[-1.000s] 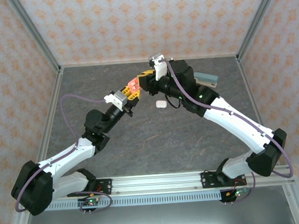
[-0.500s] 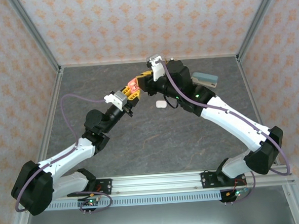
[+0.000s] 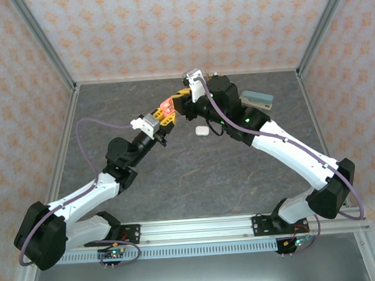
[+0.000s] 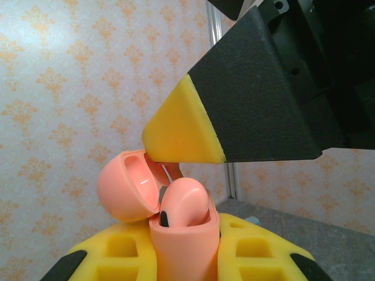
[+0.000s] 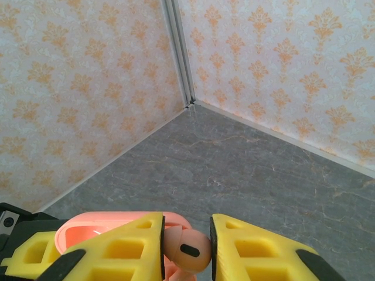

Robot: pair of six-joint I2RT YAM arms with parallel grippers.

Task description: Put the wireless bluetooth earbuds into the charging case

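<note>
My left gripper (image 3: 165, 115) is shut on an open salmon-pink charging case (image 4: 184, 240), holding it upright with its lid (image 4: 126, 187) tipped back. A salmon-pink earbud (image 4: 183, 204) sits in the case's well, its head sticking out. My right gripper (image 3: 180, 101) hovers right above the case, shut on a salmon-pink earbud (image 5: 188, 252) between its yellow fingers (image 5: 117, 249). One of those right fingers (image 4: 181, 136) hangs just over the lid in the left wrist view. The white earbuds are out of view.
A white case (image 3: 201, 131) lies shut on the grey table (image 3: 196, 172) just right of the grippers. A grey-teal case (image 3: 259, 98) lies at the back right. Patterned walls close in the back and both sides.
The right gripper has edged slightly left toward the pink case. The left arm and case have stayed still.
</note>
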